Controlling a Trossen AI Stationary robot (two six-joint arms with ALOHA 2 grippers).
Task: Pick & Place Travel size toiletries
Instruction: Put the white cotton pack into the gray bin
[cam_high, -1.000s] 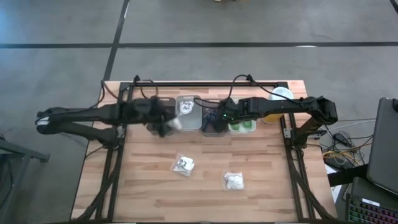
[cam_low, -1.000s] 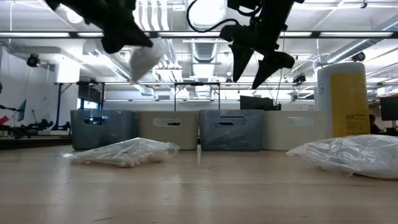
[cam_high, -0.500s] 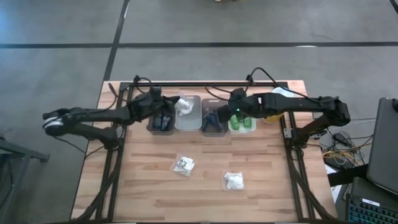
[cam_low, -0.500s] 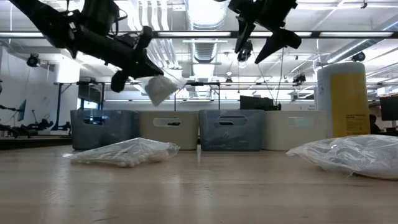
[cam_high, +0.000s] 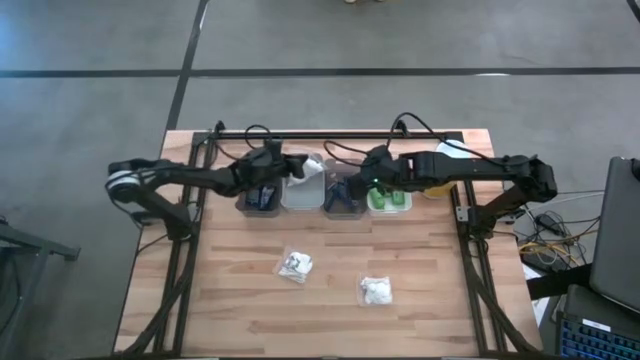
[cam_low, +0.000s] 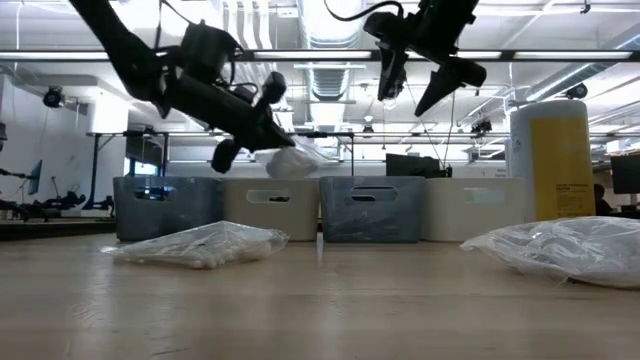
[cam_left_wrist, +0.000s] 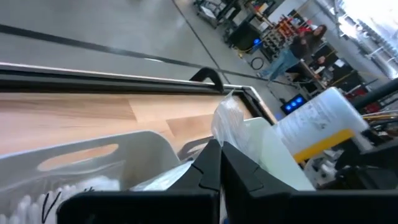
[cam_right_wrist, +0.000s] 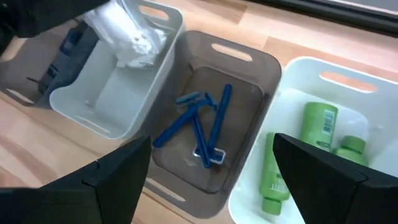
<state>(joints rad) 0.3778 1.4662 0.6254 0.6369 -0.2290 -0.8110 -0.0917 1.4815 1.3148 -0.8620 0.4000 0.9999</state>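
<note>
My left gripper (cam_high: 292, 170) is shut on a white fluffy clear-wrapped packet (cam_high: 310, 168) above the second bin from the left, a white one (cam_high: 300, 200). In the low view the packet (cam_low: 300, 160) hangs above the bins' rims. My right gripper (cam_right_wrist: 217, 186) stands open high over the third bin, a grey one (cam_right_wrist: 249, 62), which holds blue-handled razors (cam_right_wrist: 205, 124). Green bottles (cam_right_wrist: 317, 127) lie in the white bin to its right. Two more packets (cam_high: 295, 265) (cam_high: 376, 290) lie flat on the table. My left gripper pinches the packet's clear wrap (cam_left_wrist: 233, 134) between its two shut fingers (cam_left_wrist: 211, 168). The fingers come nearly level from the table's left. The packet sticks out past the fingertips and sags a little, clear of the white bin (cam_left_wrist: 93, 162) below.
Four bins stand in a row near the far edge, with a grey one (cam_high: 260, 197) at the left. A tall yellow bottle (cam_high: 450, 155) stands at the far right. The near half of the table holds only the two loose packets.
My left gripper has carried the packet toward the far edge and to the right, coming down over the white bin and rolling until it points nearly level. My right gripper has risen a little above the grey bin.
</note>
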